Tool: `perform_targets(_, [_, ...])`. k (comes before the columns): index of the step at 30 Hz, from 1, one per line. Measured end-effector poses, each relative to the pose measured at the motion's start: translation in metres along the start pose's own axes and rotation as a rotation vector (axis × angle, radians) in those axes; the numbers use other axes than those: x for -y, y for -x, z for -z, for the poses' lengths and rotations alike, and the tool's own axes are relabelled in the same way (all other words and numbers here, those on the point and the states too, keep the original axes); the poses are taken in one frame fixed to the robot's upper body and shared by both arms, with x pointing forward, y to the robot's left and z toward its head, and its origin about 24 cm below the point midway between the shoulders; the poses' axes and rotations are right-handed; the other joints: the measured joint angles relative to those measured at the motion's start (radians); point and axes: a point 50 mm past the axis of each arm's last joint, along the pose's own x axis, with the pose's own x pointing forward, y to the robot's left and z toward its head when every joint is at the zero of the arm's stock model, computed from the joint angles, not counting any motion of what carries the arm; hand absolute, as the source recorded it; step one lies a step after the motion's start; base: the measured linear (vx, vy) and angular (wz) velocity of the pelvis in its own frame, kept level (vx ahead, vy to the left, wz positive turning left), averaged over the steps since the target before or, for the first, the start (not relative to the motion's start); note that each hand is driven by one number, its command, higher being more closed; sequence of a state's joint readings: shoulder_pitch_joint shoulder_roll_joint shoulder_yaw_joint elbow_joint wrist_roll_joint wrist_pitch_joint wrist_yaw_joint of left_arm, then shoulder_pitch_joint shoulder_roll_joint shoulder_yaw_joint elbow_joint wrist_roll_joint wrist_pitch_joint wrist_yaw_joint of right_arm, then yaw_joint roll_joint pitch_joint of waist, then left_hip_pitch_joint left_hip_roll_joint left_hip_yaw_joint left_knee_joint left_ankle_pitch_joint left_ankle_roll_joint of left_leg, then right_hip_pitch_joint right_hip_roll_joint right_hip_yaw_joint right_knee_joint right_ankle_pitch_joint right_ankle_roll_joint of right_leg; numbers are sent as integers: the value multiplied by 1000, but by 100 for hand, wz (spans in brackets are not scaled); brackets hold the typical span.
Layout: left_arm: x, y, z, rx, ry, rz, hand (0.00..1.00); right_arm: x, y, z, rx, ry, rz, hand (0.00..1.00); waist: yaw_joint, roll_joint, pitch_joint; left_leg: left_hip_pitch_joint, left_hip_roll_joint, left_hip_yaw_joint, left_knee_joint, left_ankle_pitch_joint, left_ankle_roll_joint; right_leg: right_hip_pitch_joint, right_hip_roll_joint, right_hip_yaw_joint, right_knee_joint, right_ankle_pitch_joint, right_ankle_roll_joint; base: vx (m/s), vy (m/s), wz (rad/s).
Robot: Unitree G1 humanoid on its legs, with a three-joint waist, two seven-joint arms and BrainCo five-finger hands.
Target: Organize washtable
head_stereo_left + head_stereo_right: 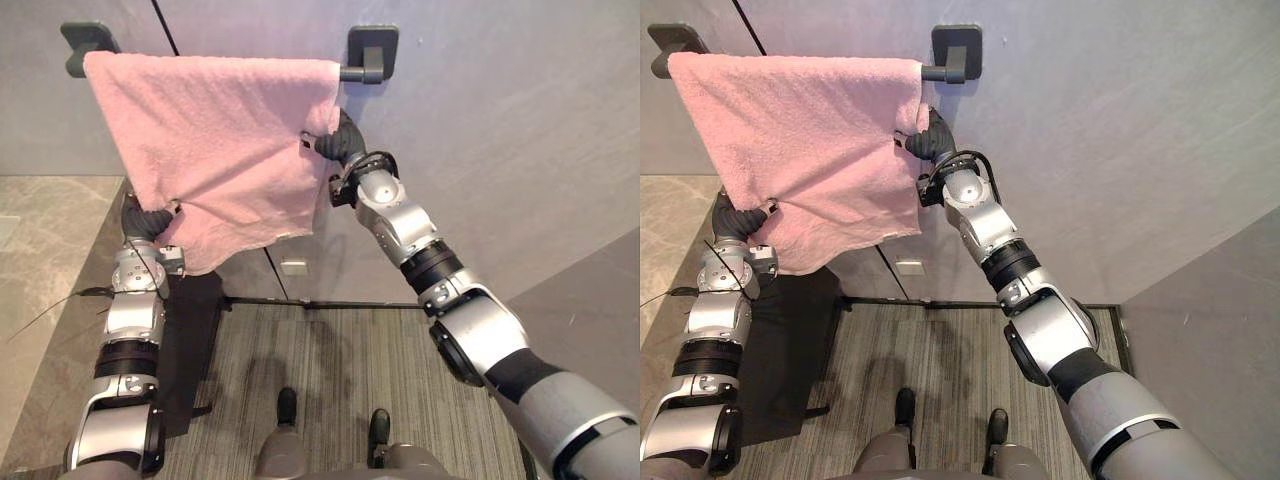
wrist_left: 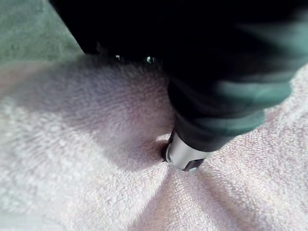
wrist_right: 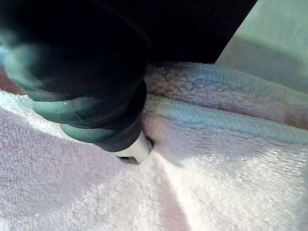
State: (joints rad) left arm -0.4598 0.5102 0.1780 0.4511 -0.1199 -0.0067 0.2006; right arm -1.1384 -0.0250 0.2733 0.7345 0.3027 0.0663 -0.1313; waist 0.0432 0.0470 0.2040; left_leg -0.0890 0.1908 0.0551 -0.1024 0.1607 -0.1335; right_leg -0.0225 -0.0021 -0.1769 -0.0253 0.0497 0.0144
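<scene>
Pink terry towel (image 1: 215, 140) hangs creased over rail (image 1: 355, 73)

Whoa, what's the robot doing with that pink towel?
The robot is working on a pink towel draped over a dark rail on the grey wall. Its left hand pinches the towel low on the left side. Its right hand pinches the right edge just below the rail. The towel is on the rail but hangs crooked, with its bottom edge slanting, so it looks like the robot is straightening it.
</scene>
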Motion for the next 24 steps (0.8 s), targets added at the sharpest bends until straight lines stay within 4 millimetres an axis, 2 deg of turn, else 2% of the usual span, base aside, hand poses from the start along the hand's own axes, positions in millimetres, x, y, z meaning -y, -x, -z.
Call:
perform_targets(8, [4, 0, -4, 14, 15, 7, 100, 7, -2, 1, -14, -26, 29, 100, 0, -1, 10, -1, 0, -2, 0, 0, 0, 0, -1, -3, 3, 0, 0, 0, 0, 1])
perform_targets(12, [8, -6, -15, 43, 39, 9, 100, 14, -5, -7, 3, -48, 53, 100, -2, -12, 26, 0, 0, -2, 0, 2, 1, -1, -1, -3, 4, 0, 0, 0, 0, 0])
perform_targets(19, [10, -9, -14, 30, 45, 9, 100, 13, -5, -8, 8, -53, 50, 100, -3, -21, 34, 2, 0, 1, 0, 3, 1, -1, -1, 0, 5, 0, 0, 0, 0, 0])
perform_targets(20, [10, -9, -14, 31, 46, 9, 100, 13, -5, -9, 9, -53, 50, 0, -2, -23, 36, 3, 0, 2, 0, 3, 1, -1, -1, 1, 5, 0, 0, 0, 0, 0])
perform_targets(21, [10, -9, -15, 33, 47, 9, 100, 13, -5, -9, 11, -53, 50, 0, -2, -26, 38, 4, 0, 3, 0, 3, 1, 0, -1, 2, 6, 0, 0, 0, 0, 0])
perform_targets(22, [10, -9, -15, 34, 47, 9, 0, 13, -5, -9, 13, -53, 51, 0, -2, -29, 42, 6, 0, 4, 0, 3, 1, 1, -1, 3, 7, 0, 0, 0, 0, 0])
perform_targets(24, [10, -9, -15, 32, 47, 8, 0, 14, -5, -9, 13, -52, 52, 0, -2, -32, 44, 7, 0, 4, 0, 3, 1, 1, -2, 3, 9, 0, 0, 0, 0, 0])
